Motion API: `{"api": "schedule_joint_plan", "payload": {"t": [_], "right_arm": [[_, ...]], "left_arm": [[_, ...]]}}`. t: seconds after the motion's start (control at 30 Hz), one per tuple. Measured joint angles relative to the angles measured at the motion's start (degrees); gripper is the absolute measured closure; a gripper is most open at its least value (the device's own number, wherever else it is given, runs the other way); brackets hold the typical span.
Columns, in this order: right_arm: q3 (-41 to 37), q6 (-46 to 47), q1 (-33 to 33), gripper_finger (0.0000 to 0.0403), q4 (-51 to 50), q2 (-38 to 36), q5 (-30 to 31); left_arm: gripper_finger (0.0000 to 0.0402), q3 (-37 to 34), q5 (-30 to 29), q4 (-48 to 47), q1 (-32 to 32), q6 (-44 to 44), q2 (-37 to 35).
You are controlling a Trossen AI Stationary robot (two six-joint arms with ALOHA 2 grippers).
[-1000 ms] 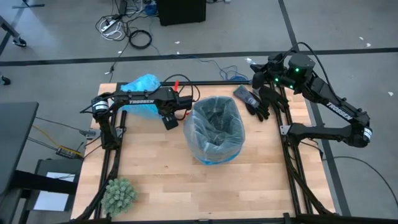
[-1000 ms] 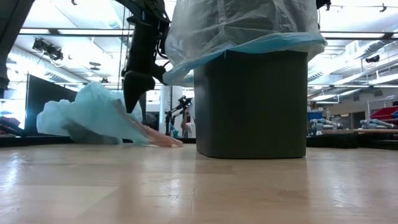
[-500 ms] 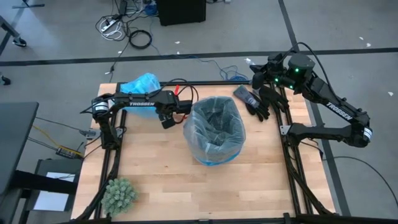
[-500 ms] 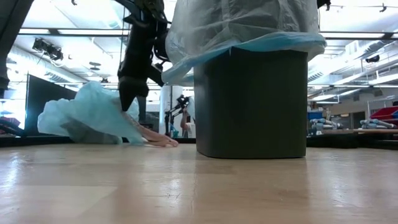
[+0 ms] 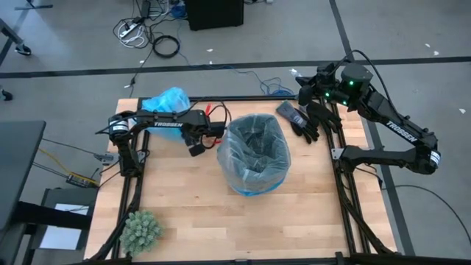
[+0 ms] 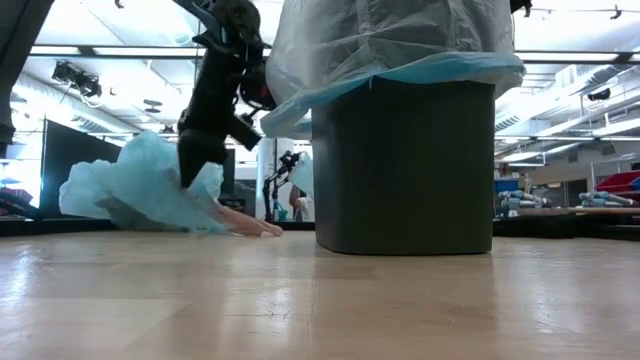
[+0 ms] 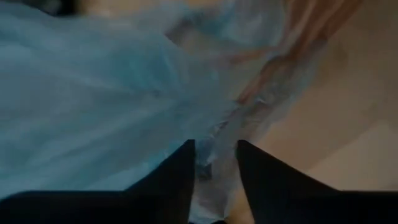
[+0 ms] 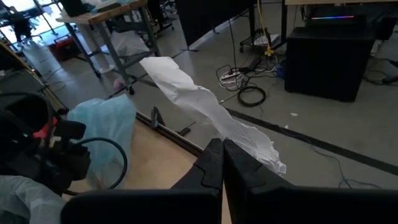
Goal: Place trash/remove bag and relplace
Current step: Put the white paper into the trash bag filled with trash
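Observation:
The bright blue bag (image 5: 168, 100) lies crumpled on the table's far left; in the low view the bag (image 6: 130, 190) trails a thin tail toward the bin. My left gripper (image 7: 214, 165) slants down over that bag, open, with crinkled plastic (image 7: 211, 146) in the gap between its fingers. The dark bin (image 6: 405, 165) stands mid-table, lined with a paler clear bag (image 5: 237, 160). My right gripper (image 8: 222, 155) is raised over the far right corner, shut on a white paper piece (image 8: 199, 102) of trash. My left gripper has its fingers (image 7: 180, 171) on either side of a wrinkled part of the blue bag, coming slanting from above. Whether they touch the plastic I cannot tell. My right gripper pinches the white paper's near end (image 8: 239, 138) between its two shut fingers, held about level. The strip sticks out beyond the fingertips, lifted clear of the table.
A green spiky ball (image 5: 140, 230) sits at the near left corner. Dark objects (image 5: 302, 118) lie at the far right, under my right arm. Bare wood (image 5: 221, 213) stretches between the bin and the near edge. Cables (image 5: 151, 37) lie on the floor beyond the table.
My left gripper has gone away from the bin toward the table's left edge and a little down, tipping over the blue bag. The bag has stayed where it was.

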Motion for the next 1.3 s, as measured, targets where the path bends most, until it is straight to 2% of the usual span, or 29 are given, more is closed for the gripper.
{"api": "schedule_joint_plan", "payload": {"t": [0.2, 0.23, 0.47, 0.63, 0.8, 1.03, 1.17, 1.3], "right_arm": [[0.00, -0.60, 0.00, 0.0403, 0.04, 0.00, -0.12], [0.00, -0.82, 0.00, 0.0403, 0.04, 0.00, -0.18], [0.00, -1.74, 0.00, 0.0403, 0.04, 0.00, -1.07], [0.00, -2.81, 0.00, 0.0403, 0.04, 0.00, -1.57], [0.00, -3.66, 0.00, 0.0403, 0.07, -0.02, -2.50], [0.00, -3.70, 0.01, 0.0403, 0.06, -0.09, -2.57], [0.00, -3.72, 0.04, 0.0403, 0.04, -0.09, -4.00], [0.00, -3.70, 0.09, 0.0403, -0.04, -0.09, -5.10]], "left_arm": [[0.0382, -4.37, 5.43, -0.96, 0.04, -1.02, 0.00], [0.0391, -4.72, 5.65, -1.25, 0.04, -1.32, 0.00], [0.0398, -2.98, 7.56, -5.04, -1.15, -3.11, -0.72], [0.0399, -1.18, 4.56, -5.76, -1.64, -5.58, -2.90], [0.0400, 1.20, 4.51, -7.01, -1.91, -6.49, -2.86], [0.0401, 12.38, 1.19, -13.12, -4.26, -8.71, -2.86], [0.0401, 19.37, -0.70, -13.29, -4.26, -8.93, -3.42], [0.0401, 22.28, -1.24, -13.43, -4.07, -8.70, -3.79]]}}
